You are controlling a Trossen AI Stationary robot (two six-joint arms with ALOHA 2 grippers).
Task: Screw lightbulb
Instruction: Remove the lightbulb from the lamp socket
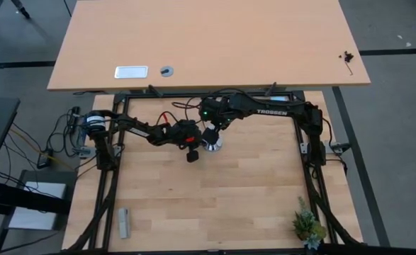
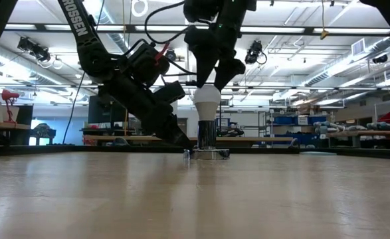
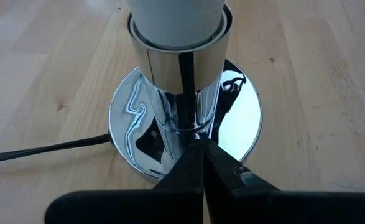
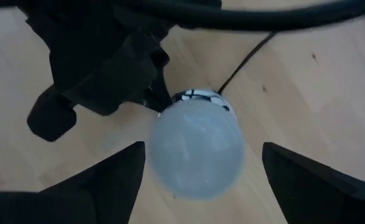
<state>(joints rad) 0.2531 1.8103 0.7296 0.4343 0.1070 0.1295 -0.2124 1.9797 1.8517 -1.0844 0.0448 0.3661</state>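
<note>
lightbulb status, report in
Right end effector open, straddling lightbulb from above. Bulb upright in silver socket base. Left end effector shut, pressed against base. Nothing blocking.

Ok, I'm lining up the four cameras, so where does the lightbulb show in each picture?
High view: the lightbulb sits mid-table, mostly hidden under the right arm.
Low view: centre, upright in the silver socket base.
Left wrist view: only its neck, top edge.
Right wrist view: centre, seen from above.
Shared landmark: the silver socket base.

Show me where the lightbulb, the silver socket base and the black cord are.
lightbulb (image 2: 206, 99): low view, its rounded white top.
silver socket base (image 3: 241, 115): left wrist view, its flat mirrored foot.
black cord (image 3: 45, 150): left wrist view, its middle.
</note>
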